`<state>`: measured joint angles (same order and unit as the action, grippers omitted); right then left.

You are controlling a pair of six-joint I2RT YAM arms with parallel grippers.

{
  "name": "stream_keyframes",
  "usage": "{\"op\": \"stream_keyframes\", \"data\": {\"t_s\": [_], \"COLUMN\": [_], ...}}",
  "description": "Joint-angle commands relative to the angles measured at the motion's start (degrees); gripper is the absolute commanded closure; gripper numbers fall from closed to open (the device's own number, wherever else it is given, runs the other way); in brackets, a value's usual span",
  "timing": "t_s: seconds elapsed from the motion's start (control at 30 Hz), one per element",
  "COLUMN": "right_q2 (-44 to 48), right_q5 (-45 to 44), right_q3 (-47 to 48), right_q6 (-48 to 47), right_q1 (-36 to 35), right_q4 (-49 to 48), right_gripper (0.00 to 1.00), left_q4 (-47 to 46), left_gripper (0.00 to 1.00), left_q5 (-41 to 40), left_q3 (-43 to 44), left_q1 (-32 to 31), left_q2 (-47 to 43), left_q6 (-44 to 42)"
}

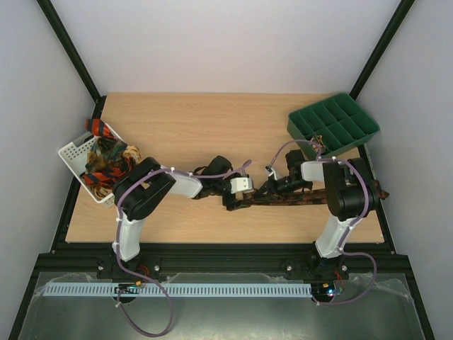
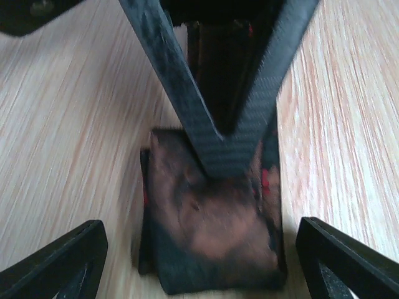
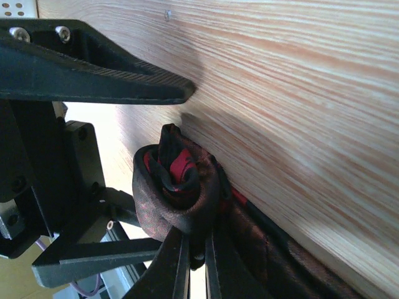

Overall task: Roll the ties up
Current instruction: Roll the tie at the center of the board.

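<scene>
Top view: we note the dark brown tie (image 1: 290, 197) lying flat along the near part of the worktop (image 1: 198, 127). It runs from the middle out to the right, and its far tail shows beyond the right arm near the worktop's right edge.

The left end of the tie is wound into a small rolled end (image 3: 177, 187). It is dark brown outside, with red lining showing at the core.

Right claw (image 3: 197, 246): narrow, pinched on the rolled end. In the right wrist view its two fingers (image 3: 177, 268) meet almost flush at the roll's lower side. In the left wrist view the same fingers form a V whose tip presses onto the top of the fabric.

Left claw (image 2: 199, 246): wide and holding nothing. Its fingertips (image 2: 68, 255) sit well apart on either side of the roll, with bare wood between each tip and the fabric. The right wrist view confirms one left finger above the roll and one below, neither touching it.

The two claws face each other over the middle of the worktop.

Other ties (image 1: 106, 159), striped orange-and-black and tan, are heaped in the white basket (image 1: 71, 152) at the left edge. The green tray (image 1: 301, 127) stands at the far right corner. We cannot tell from here what is in its compartments.

The left wrist picture is motion-blurred, so we cannot read the fine weave.
</scene>
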<state>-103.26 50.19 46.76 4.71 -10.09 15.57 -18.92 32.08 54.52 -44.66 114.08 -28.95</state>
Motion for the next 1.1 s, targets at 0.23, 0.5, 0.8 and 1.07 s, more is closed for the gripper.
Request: {"op": "stream_keyframes", "data": {"t_s": [0.23,0.5,0.8,1.07], "right_q2": [-3.08,-4.46,-8.41,-0.94], "right_q5": [-3.02,-1.50,-2.35,-0.54], "right_q3": [1.55,4.94,4.45,4.07], "right_q6": [-2.20,-0.33,-0.49,-0.06], "right_q1": [-0.55,-3.16,-3.45,-3.47], "right_q4": [4.44,4.19,4.60,3.03], "right_gripper": [0.98,0.99,0.99,0.64], "left_q4": [2.86,1.75,5.76,6.09], "left_gripper": [0.39,0.64,0.73,0.81], "left_q5": [0.80,-2.01,-1.67,-2.44], "left_q3": [2.40,-6.84,-7.94,-7.79], "left_q1": [-1.49,4.09,1.98,1.52], "left_q2": [6.52,1.76,-0.68,0.41], "left_q6": [1.06,2.95,1.08,0.92]}}
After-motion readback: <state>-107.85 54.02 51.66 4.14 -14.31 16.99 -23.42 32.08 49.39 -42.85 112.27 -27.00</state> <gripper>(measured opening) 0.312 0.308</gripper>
